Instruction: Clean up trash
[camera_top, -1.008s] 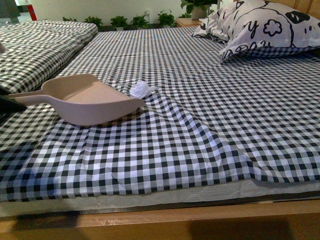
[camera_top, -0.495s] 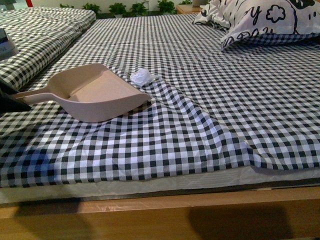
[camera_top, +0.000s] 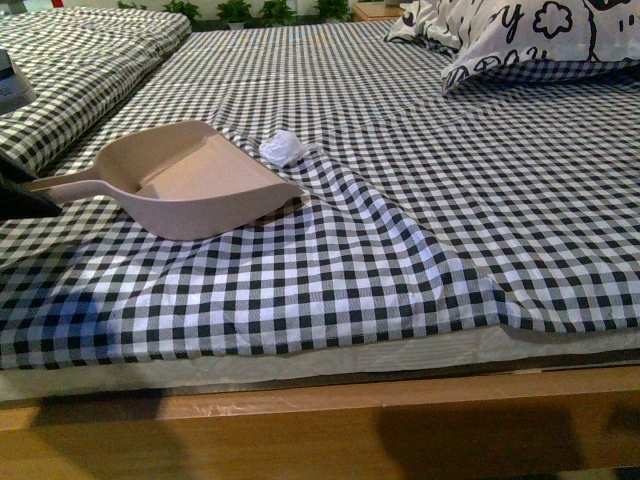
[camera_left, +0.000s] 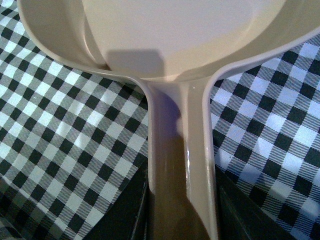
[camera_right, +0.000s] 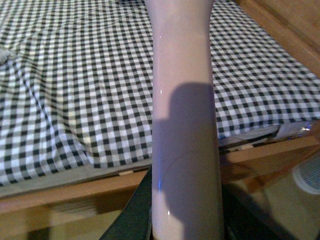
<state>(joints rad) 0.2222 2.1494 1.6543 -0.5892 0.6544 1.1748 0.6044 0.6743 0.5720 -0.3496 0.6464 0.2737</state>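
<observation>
Small white crumpled scrap of trash (camera_top: 283, 148) lies on the black-and-white checked bedspread (camera_top: 400, 250), just beside the far corner of the beige plastic scoop-shaped dustpan (camera_top: 185, 180), touching or nearly touching its lip; cannot tell which.

Change over the last second: dustpan mouth has crept slightly toward the scrap, and the front view has tilted downward, so the patterned pillow (camera_top: 520, 40) sits higher in frame. Scrap itself barely moved. Fabric ridge runs from the pan's front edge toward the bed's near side.

Judgement: the pan is lined up, sweeping not yet done; scrap remains outside.

Left gripper (camera_left: 177, 210): fingers closed on the dustpan handle (camera_left: 175, 150). Right gripper (camera_right: 185, 220): fingers clamp a pale smooth handle-like shaft (camera_right: 182, 100), likely a brush; its head is out of view, beyond the top of the frame.
</observation>
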